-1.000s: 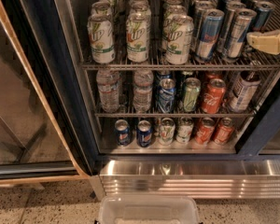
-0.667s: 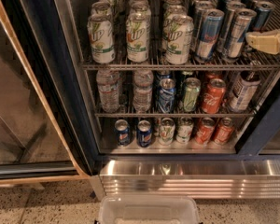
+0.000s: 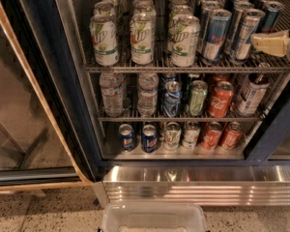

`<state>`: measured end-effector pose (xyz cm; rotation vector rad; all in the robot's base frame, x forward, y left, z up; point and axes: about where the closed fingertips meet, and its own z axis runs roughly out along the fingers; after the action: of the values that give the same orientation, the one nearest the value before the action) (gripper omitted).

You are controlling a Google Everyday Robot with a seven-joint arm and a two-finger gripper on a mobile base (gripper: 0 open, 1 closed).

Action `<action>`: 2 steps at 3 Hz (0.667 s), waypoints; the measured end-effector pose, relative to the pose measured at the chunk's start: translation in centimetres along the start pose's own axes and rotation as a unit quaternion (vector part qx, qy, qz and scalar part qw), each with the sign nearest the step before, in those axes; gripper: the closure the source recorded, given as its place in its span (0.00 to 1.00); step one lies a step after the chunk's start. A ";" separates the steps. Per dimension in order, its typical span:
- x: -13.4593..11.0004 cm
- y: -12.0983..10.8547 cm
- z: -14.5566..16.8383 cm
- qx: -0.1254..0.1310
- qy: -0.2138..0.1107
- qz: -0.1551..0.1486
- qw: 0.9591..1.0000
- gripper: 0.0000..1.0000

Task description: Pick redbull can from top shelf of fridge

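The fridge (image 3: 38, 81) stands open, with its top shelf (image 3: 183, 67) full of cans. Several slim blue-and-silver redbull cans stand on the right part of that shelf, the front ones being a redbull can (image 3: 215, 35) and another (image 3: 246, 33). My gripper (image 3: 268, 43), a cream-coloured piece, reaches in from the right edge at top-shelf height. It sits just right of the front right redbull can, close to it or touching it; I cannot tell which. Nothing visibly lifted.
Wider white-green 7UP cans (image 3: 142, 37) fill the left of the top shelf. Water bottles (image 3: 111, 93) and mixed cans stand on the middle rack, with more cans (image 3: 212, 135) on the bottom rack. A glass hinged door (image 3: 19, 105) is at left. A white bin (image 3: 154, 219) sits before the steel base panel (image 3: 203, 185).
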<state>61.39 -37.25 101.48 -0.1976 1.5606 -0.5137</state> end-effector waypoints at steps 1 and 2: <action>-1.7 1.6 -3.8 -0.028 -0.005 -0.047 0.998 0.17; -2.9 4.1 -6.2 -0.048 -0.013 -0.081 0.995 0.33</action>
<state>56.24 -31.18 102.18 -0.4050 1.5519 -0.5610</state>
